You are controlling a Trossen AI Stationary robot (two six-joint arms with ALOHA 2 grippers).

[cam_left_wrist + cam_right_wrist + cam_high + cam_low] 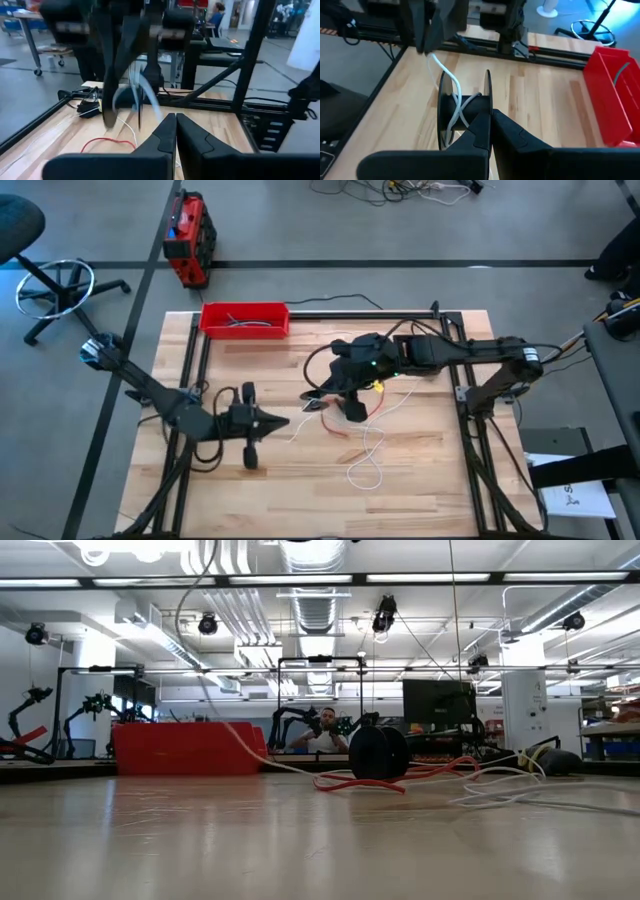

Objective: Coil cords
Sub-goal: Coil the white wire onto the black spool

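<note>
holding a black spool (465, 112) so white cord (454, 102) can be wound, the right gripper (490, 127) is kept closed on the spool's flange, while the left gripper (176, 131) is closed on the cord close to the spool.

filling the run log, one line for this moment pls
left gripper: shut on white cord | right gripper: shut on black spool | white cord: partly wound

Wooden tabletop (420, 470) in a black frame, red tray (244, 319) at its far edge holding dark grey cables (250, 325), red toolbox (187, 238) and office chair (45, 275) on the floor, seated person (322, 740) beyond, papers (580, 498) at right
</note>
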